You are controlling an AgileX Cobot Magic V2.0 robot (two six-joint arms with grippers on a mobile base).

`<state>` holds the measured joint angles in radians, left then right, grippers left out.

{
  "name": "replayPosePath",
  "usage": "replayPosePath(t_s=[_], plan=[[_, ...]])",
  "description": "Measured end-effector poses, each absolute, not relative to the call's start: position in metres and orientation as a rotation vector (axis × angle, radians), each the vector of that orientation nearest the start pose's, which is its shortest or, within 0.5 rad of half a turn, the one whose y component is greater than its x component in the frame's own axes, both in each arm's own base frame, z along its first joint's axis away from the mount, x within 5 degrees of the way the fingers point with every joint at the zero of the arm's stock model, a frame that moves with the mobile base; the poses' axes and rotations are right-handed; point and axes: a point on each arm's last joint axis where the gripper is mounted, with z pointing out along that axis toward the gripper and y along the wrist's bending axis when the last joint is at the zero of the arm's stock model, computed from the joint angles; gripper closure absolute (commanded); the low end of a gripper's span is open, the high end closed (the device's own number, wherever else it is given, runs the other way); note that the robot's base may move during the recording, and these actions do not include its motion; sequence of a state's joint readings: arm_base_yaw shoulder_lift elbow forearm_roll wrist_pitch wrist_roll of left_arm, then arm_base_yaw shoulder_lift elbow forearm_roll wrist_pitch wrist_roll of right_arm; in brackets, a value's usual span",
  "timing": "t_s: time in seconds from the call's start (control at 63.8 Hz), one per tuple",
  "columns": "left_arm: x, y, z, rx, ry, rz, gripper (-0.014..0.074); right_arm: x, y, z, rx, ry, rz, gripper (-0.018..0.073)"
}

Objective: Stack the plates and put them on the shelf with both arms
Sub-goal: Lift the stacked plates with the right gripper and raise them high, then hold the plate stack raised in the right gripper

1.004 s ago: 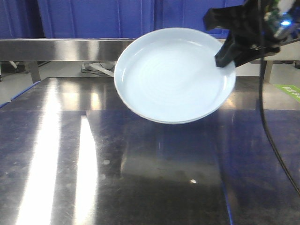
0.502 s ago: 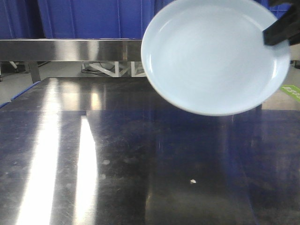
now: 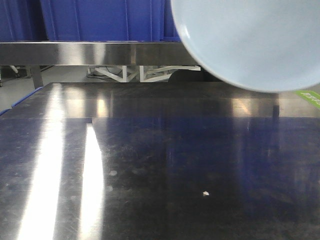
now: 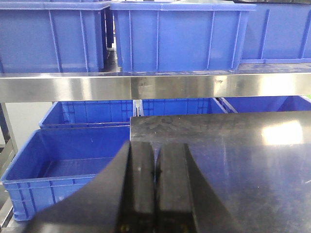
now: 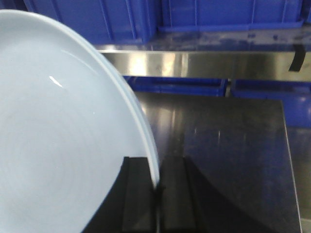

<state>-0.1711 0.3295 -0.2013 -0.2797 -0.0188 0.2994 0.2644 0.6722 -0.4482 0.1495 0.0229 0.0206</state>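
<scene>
A very pale blue-white plate hangs in the air at the top right of the front view, cut off by the frame's edges, in front of the steel shelf rail. In the right wrist view the plate fills the left side, and my right gripper is shut on its rim, one finger on each face. I cannot tell whether a second plate lies under it. My left gripper is shut with nothing in it, over the tabletop's left edge, facing the shelf rail. Neither gripper shows in the front view.
The dark glossy steel tabletop spreads below, with bright light streaks on the left. Blue plastic crates stand on the shelf tier behind the rail. More blue crates sit lower, beyond the table's left edge.
The plate has risen and moved right, from over the table's middle to the top right corner. The right gripper holding it has left the front view.
</scene>
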Motion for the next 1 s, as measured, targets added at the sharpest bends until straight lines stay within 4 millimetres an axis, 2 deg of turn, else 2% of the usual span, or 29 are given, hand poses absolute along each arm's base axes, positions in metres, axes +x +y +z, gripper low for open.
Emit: replayPosePath(t_s=[0.298, 0.439, 1.004], plan=[[0.086, -0.014, 0.260, 0.148, 1.588, -0.114, 0.0516, 0.105, 0.029, 0.298, -0.078, 1.616, 0.337, 0.0511], [0.086, -0.014, 0.260, 0.148, 1.588, -0.114, 0.0516, 0.096, 0.026, 0.299, -0.076, 1.580, 0.342, 0.0511], [0.086, -0.014, 0.260, 0.148, 1.588, -0.114, 0.0516, 0.096, 0.026, 0.299, -0.076, 1.576, 0.342, 0.0511]])
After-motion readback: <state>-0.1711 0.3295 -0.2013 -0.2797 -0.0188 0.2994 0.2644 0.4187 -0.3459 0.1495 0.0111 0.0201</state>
